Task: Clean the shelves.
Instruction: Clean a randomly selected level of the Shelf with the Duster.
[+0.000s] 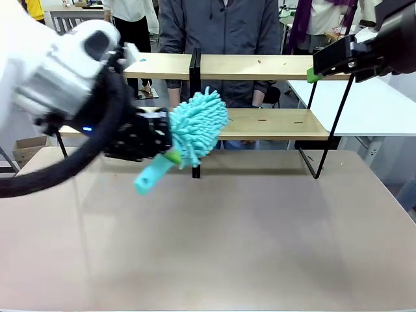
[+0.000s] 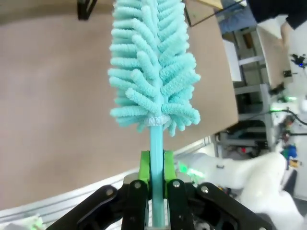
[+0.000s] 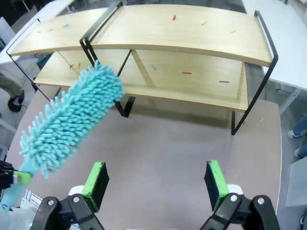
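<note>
The shelves (image 1: pixel 273 66) (image 3: pixel 182 33), two light-wood boards in a thin black frame, stand across the far half of the table. Small coloured scraps (image 3: pixel 187 73) lie scattered on both boards. My left gripper (image 1: pixel 166 155) (image 2: pixel 156 184) is shut on the thin handle of a teal fluffy duster (image 1: pixel 198 127) (image 2: pixel 153 67) (image 3: pixel 72 122). The duster's head hangs in front of the central post, level with the lower board. My right gripper (image 1: pixel 317 70) (image 3: pixel 156 184) hovers open and empty, high at the shelves' right end, looking down on them.
A person in a grey jacket (image 1: pixel 221 26) stands behind the shelves. The beige tabletop (image 1: pixel 227 234) stretches bare in front of them. A white table (image 1: pixel 370 104) adjoins at the right, beyond the rack's black side frame (image 1: pixel 338 117).
</note>
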Available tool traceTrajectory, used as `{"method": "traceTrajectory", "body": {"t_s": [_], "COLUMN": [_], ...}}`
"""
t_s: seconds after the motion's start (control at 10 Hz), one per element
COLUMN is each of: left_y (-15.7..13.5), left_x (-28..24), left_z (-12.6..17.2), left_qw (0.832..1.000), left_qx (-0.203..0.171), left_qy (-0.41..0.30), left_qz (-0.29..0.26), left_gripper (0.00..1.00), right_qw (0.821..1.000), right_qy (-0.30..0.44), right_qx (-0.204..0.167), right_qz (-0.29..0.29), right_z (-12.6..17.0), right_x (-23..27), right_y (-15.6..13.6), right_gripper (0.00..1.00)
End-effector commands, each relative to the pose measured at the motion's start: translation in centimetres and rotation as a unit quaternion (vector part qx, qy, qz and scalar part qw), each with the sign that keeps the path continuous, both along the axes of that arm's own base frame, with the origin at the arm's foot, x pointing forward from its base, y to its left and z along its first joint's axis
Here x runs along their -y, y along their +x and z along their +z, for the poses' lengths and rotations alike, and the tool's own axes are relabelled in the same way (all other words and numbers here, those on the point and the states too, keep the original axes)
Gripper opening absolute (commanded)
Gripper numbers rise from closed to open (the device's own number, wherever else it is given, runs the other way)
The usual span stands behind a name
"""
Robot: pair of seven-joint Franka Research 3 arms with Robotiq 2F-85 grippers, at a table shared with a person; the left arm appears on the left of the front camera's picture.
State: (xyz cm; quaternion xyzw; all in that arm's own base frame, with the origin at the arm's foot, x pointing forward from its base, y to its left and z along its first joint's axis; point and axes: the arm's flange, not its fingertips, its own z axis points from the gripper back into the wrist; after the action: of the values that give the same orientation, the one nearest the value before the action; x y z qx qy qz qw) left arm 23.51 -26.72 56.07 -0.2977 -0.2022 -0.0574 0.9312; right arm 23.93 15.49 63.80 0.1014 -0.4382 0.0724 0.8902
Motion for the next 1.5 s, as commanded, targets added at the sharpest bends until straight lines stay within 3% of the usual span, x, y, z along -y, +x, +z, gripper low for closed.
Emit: {"method": "traceTrajectory", "body": {"t_s": [0.0, 0.1, 0.2, 0.4, 0.5, 0.7, 0.9, 1.1, 1.2, 1.4], "left_y": [1.8, 2.1, 0.2, 1.1, 0.5, 3.3, 5.8, 7.5, 8.3, 10.5], "left_x": [2.2, 2.0, 2.0, 3.3, 4.9, 8.7, 10.4, 11.4, 11.9, 12.7], "left_z": [-0.1, -0.1, -0.3, -1.0, -1.3, -1.3, -1.7, -2.1, -2.2, -2.5], "left_qw": [0.999, 0.997, 1.000, 0.999, 0.999, 0.999, 0.995, 0.986, 0.983, 0.979], "left_qx": [-0.012, -0.038, 0.001, -0.015, 0.004, 0.006, 0.000, 0.047, 0.068, 0.069], "left_qy": [-0.019, 0.007, -0.003, 0.003, 0.031, 0.053, 0.071, 0.071, 0.078, 0.093], "left_qz": [-0.022, -0.060, -0.006, -0.032, -0.041, -0.009, 0.068, 0.144, 0.154, 0.165], "left_gripper": [0.12, 0.12, 0.12, 0.12, 0.12, 0.12, 0.12, 0.12, 0.12, 0.12], "right_qw": [1.000, 1.000, 1.000, 1.000, 1.000, 1.000, 1.000, 1.000, 1.000, 1.000], "right_qy": [0.002, 0.002, 0.002, 0.002, 0.002, 0.002, 0.002, 0.002, 0.002, 0.002], "right_qx": [-0.001, -0.001, -0.001, -0.001, -0.001, -0.001, -0.001, -0.001, -0.001, -0.001], "right_qz": [0.000, 0.000, 0.000, 0.000, 0.000, 0.000, 0.000, 0.000, 0.000, 0.000], "right_z": [0.0, 0.0, 0.0, 0.0, 0.0, 0.0, 0.0, 0.0, 0.0, 0.0], "right_x": [0.0, 0.0, 0.0, 0.0, 0.0, 0.0, 0.0, 0.0, 0.0, 0.0], "right_y": [0.0, 0.0, 0.0, 0.0, 0.0, 0.0, 0.0, 0.0, 0.0, 0.0], "right_gripper": [1.00, 1.00, 1.00, 1.00, 1.00, 1.00, 1.00, 1.00, 1.00, 1.00]}}
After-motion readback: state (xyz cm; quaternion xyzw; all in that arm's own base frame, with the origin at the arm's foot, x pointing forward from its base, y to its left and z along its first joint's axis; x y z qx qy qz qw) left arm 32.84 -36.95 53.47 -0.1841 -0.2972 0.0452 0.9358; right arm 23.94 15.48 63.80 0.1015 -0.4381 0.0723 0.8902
